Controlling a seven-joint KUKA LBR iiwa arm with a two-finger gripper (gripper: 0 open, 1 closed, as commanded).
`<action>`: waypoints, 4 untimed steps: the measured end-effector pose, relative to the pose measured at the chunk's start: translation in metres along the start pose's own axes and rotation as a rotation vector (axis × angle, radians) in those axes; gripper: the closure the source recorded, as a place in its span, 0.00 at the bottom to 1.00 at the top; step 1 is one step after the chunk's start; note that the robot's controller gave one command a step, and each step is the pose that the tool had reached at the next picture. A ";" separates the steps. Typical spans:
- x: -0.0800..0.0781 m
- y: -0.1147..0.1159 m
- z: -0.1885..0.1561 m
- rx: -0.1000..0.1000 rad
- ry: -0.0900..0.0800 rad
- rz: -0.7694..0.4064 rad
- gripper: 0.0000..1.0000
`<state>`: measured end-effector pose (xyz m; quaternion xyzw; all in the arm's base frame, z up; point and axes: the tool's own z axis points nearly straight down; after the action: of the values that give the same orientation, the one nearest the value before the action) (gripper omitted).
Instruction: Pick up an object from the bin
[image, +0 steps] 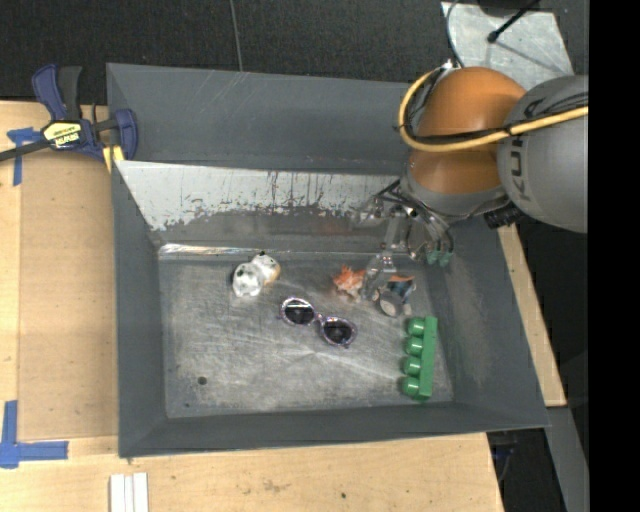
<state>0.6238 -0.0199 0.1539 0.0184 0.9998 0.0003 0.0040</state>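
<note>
Near right bin wall (478, 320), hand (385, 268) beside orange toy (348, 281)

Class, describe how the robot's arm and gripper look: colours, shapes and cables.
The arm is a thick, rounded grey tube. An orange dome-shaped cover sits at its wrist, with a yellow cable looped round it. Beneath it is a small gripper of bare grey metal.

bin (140, 330): grey metal
sunglasses (318, 322): purple frame, dark lenses
studded block (419, 357): green
round toy (254, 276): white with black spots
small figure (348, 282): orange
wrist cover (465, 120): orange
</note>
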 end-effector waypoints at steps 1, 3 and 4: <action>0.002 -0.003 0.061 0.001 0.007 0.015 0.00; 0.002 -0.011 0.050 0.000 -0.001 0.060 0.00; 0.002 -0.014 0.079 -0.001 -0.001 0.181 1.00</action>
<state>0.6221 -0.0342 0.0753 0.1087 0.9941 0.0009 0.0043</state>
